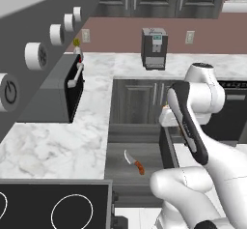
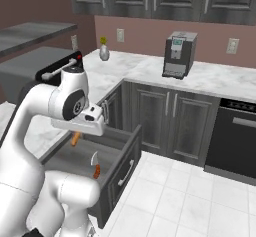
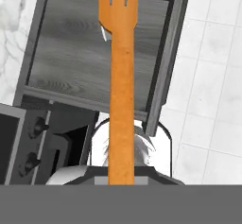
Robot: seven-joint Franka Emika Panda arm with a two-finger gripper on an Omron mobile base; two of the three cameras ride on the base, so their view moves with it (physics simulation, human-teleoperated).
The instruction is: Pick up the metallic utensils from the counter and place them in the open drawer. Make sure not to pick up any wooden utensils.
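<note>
Orange wood, all of it: my jaws pinch the fork (image 3: 122,76) over the drawer (image 3: 52,83), near the knife (image 1: 133,162), though the task forbids it.

A: Where do the base views sit?
B: Both behind the arm (image 1: 193,126), looking forward and down; the left one takes in the counter (image 1: 58,141) and stovetop (image 1: 53,204); the right one looks along the cabinets (image 2: 165,116) and floor (image 2: 190,196).
A: What do they share?
B: The drawer (image 1: 135,155), the knife (image 1: 135,162), the coffee machine (image 2: 178,54).
A: The hand view?
B: Close; it looks along the fork (image 3: 121,76), down into the drawer.
</note>
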